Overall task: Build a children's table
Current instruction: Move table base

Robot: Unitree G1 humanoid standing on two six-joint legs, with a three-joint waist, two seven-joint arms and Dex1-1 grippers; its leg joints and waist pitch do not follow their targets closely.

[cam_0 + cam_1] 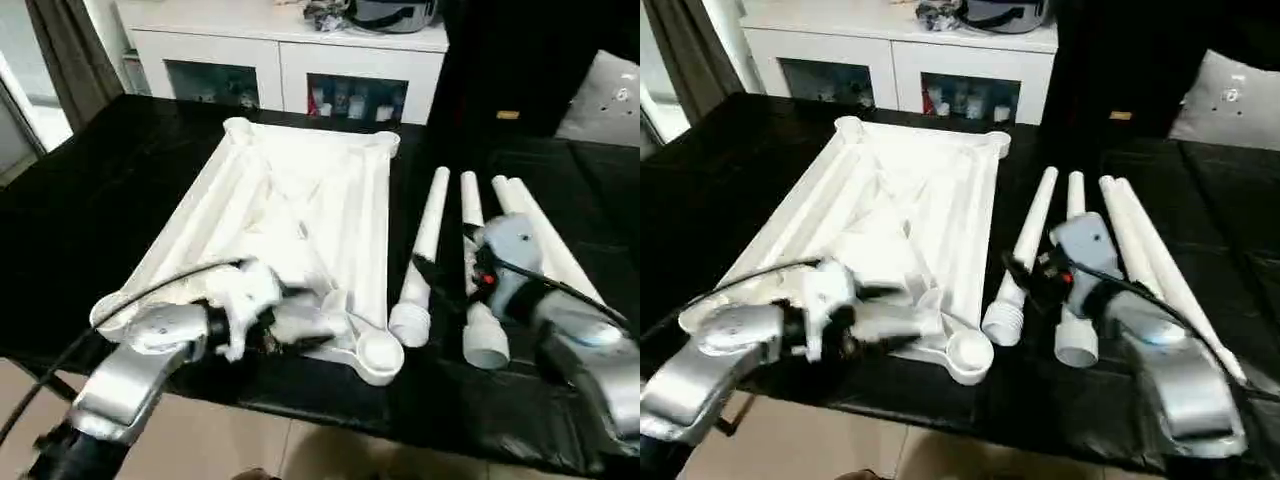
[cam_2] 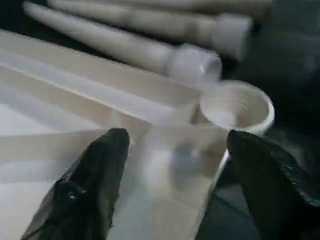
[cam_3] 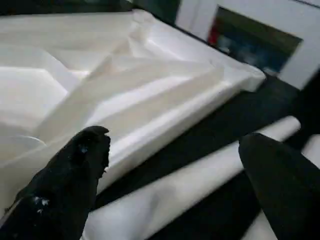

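Two grippers hang over the near edge of the black work surface (image 1: 560,190), and we read both as empty. Our left gripper (image 2: 177,165) stands with its fingers wide, just above the near end of the table top (image 1: 300,200), which lies upside down with its ribbed underside up; the near right corner socket (image 2: 237,106) sits just beyond and to the right of those fingers, open and facing up. Our right gripper (image 3: 175,170) also stands wide, hovering over the nearest leg (image 1: 425,250) without gripping it, so far as we can judge. Four legs lie side by side to the right of the top, their long axes running away from us, thick ends toward us; the second leg (image 1: 478,290) is partly covered by the right wrist, and the two rightmost legs (image 1: 540,235) are cut across by the forearm. We judge that the coming move turns on this: the leg nearest the socket lies straight below the right fingers, across them rather than lengthwise, so the right arm is the nearer one to lift it. The near left corner of the top is partly hidden behind the left wrist. Farther off stands a white cabinet (image 1: 285,60) with dark glass doors; what rests on it is too blurred to name.
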